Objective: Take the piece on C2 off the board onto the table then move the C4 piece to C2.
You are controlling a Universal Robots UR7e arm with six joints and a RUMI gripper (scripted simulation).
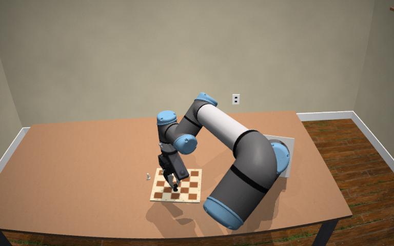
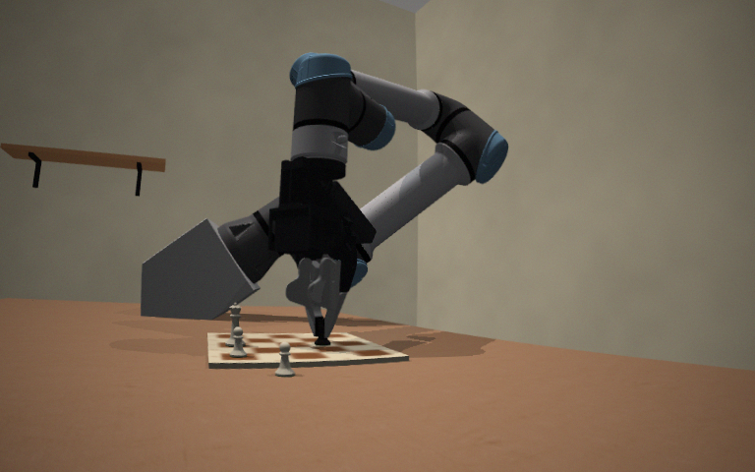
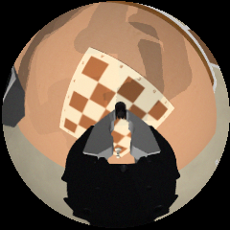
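My gripper [image 1: 174, 185] [image 2: 321, 329] [image 3: 120, 110] points down over the board [image 1: 175, 200] [image 2: 356, 360] [image 3: 65, 117]. It is shut on a dark piece [image 1: 175, 189] [image 2: 321, 341] [image 3: 120, 106], gripping its upper part. The piece is upright, with its base at the board surface, on a light square in the middle column, second from the near edge in the top view. The edge letters and numbers are too small to read. A white pawn [image 1: 148, 176] [image 2: 284, 361] stands upright on the table, just off the board.
A tall white crowned piece [image 2: 235, 320] and another white pawn [image 2: 238, 343] stand upright on the board, toward its left side in the exterior view. The arm largely hides them in the top view. The wooden table [image 1: 86, 173] surrounds the board.
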